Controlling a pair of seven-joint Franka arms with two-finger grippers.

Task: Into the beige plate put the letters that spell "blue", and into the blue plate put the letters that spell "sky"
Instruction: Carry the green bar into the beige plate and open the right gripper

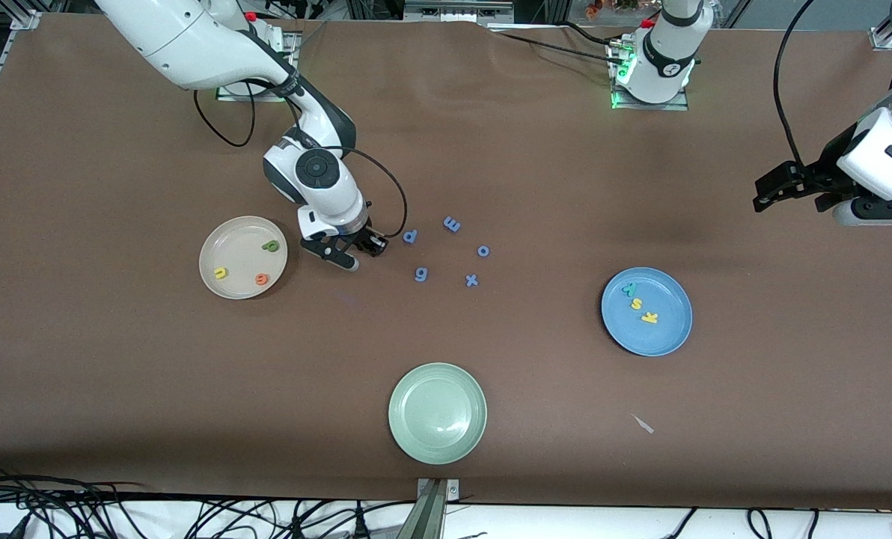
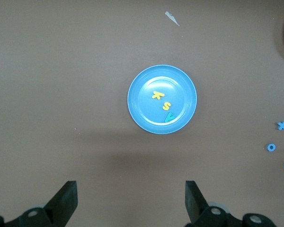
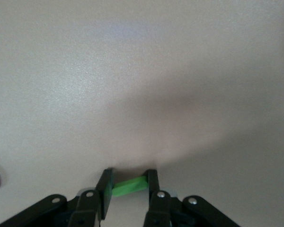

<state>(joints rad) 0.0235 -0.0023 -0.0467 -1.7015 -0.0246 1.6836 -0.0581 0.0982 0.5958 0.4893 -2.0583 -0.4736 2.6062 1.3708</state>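
I see even overhead light and soft shadows in the front view; my right wrist view looks washed out, pale and blurred.

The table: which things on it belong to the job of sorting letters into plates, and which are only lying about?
Belong to the job:
- beige plate with green b, yellow u, orange e
- thin green l, gripped by the right end effector
- blue plate with yellow s, yellow k, teal y

Lying about:
- five blue-purple letters
- pale green plate
- scrap
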